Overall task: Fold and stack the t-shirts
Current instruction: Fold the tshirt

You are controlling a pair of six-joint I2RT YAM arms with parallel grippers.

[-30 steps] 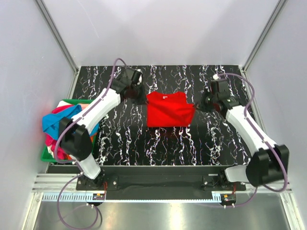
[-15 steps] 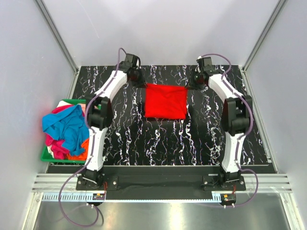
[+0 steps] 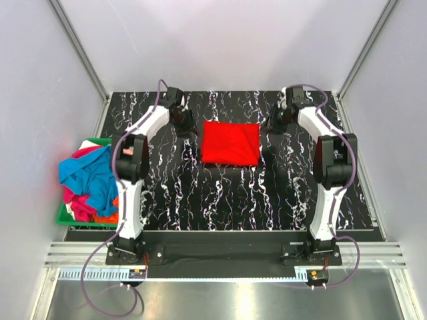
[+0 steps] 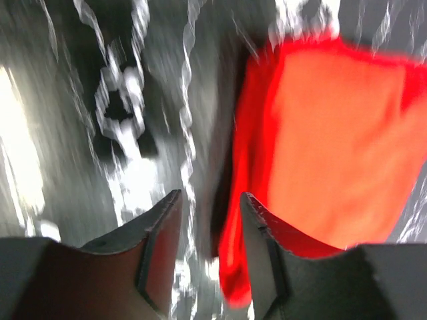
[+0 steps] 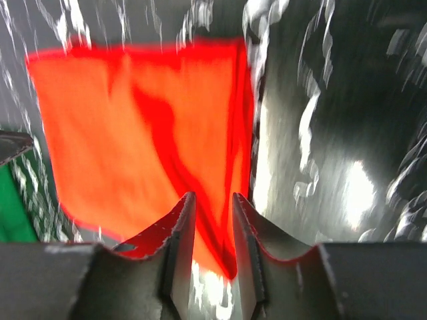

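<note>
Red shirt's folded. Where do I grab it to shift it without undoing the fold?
Pinch the red shirt at its two side edges, left pincer from the left, right pincer from the right. It lies flat as a rectangle, its layers probably bunch thickest along those sides, and each pincer sits open right beside one.

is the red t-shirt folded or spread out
Folded: the red t-shirt lies on the table as a compact rectangle, no sleeves or collar sticking out, with a layered edge in the left wrist view.

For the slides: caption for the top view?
Folded red t-shirt on table, left gripper and right gripper flanking it; unfolded shirts heaped at left.
</note>
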